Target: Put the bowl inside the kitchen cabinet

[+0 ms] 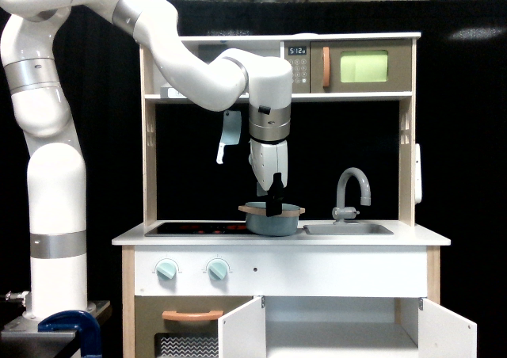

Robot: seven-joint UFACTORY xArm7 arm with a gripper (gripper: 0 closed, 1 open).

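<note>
The grey-blue bowl (272,219) with its tan wooden rim band sits on the counter, at the right end of the black stovetop (198,227) and left of the sink. My gripper (274,204) hangs at a tilt over it, its dark fingertips at the bowl's rim. From this side I cannot tell whether the fingers are open or shut. Below the counter, the kitchen cabinet (341,326) stands with both white doors (242,333) swung open, showing a pale interior.
A grey faucet (352,188) rises over the sink (348,229) just right of the bowl. A toy cleaver (229,132) hangs behind the arm. The microwave (360,66) sits on the upper shelf. The oven door with a tan handle (192,315) is at lower left.
</note>
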